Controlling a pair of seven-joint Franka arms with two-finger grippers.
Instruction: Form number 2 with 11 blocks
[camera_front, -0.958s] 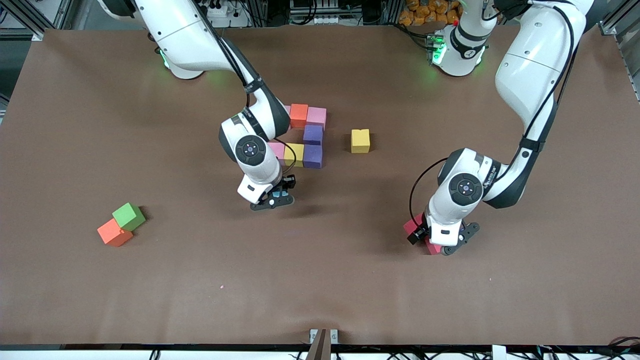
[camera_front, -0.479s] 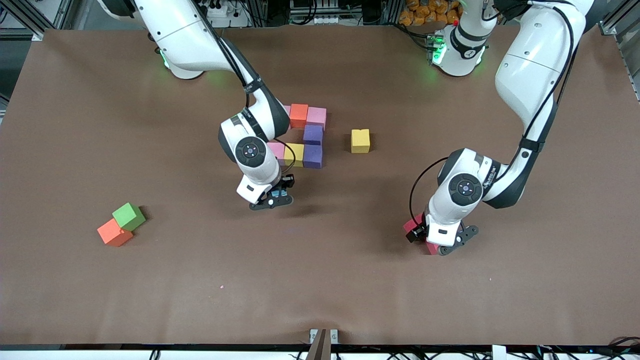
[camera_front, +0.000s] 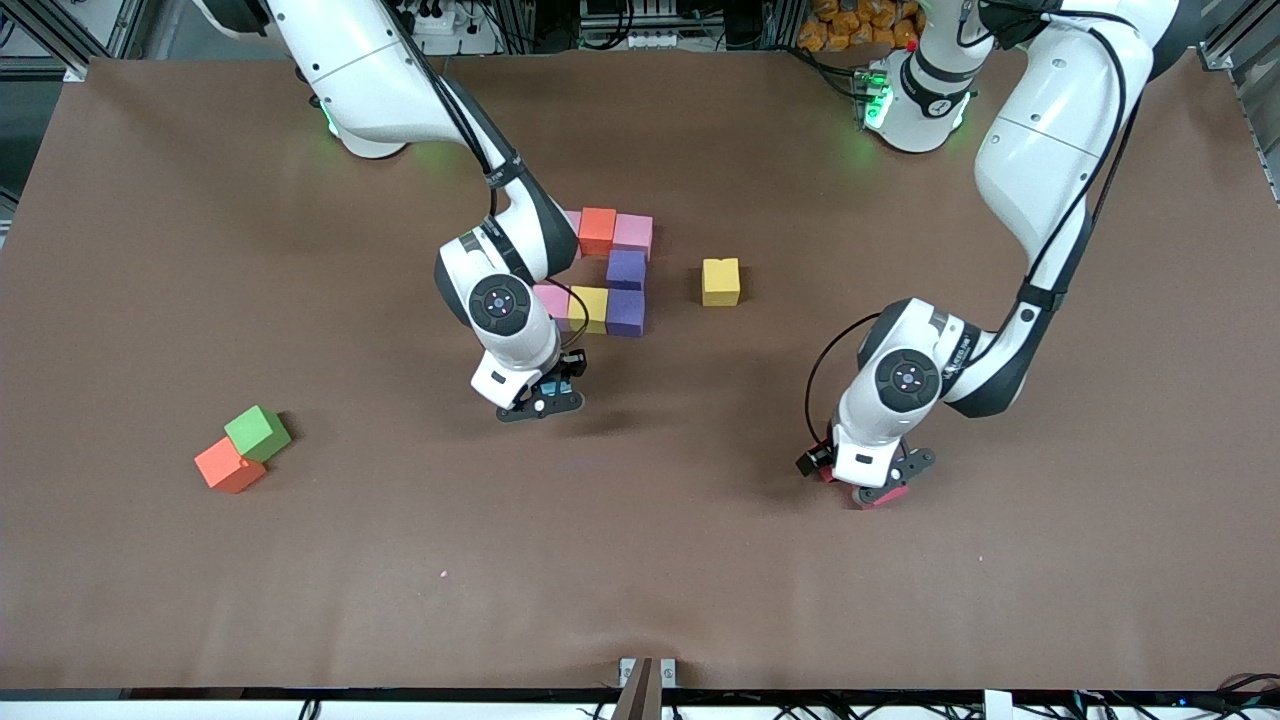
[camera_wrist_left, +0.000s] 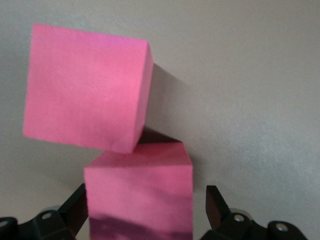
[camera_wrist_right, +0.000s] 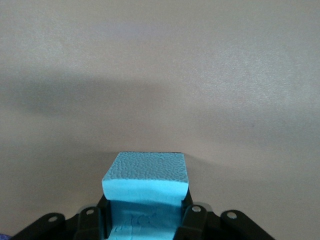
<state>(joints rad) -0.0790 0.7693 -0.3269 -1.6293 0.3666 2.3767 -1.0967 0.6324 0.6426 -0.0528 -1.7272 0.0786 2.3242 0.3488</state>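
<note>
A part-built figure of blocks lies mid-table: an orange block (camera_front: 598, 230), a pink block (camera_front: 633, 235), two purple blocks (camera_front: 626, 268), a yellow block (camera_front: 590, 308) and another pink block (camera_front: 552, 300). My right gripper (camera_front: 540, 393) is shut on a light blue block (camera_wrist_right: 146, 175), just above the table and nearer the front camera than the figure. My left gripper (camera_front: 868, 487) is open and low around a red block (camera_wrist_left: 140, 195). A second red block (camera_wrist_left: 87, 87) touches that block's corner. Both red blocks are mostly hidden under the gripper in the front view.
A loose yellow block (camera_front: 720, 281) sits beside the figure toward the left arm's end. A green cube (camera_front: 257, 432) and an orange block (camera_front: 228, 466) touch each other near the right arm's end. The brown table (camera_front: 640, 560) is bare toward the front camera.
My left gripper has shifted a little toward the right arm's end and sunk over the red blocks, covering more of them. My right gripper has barely moved.
</note>
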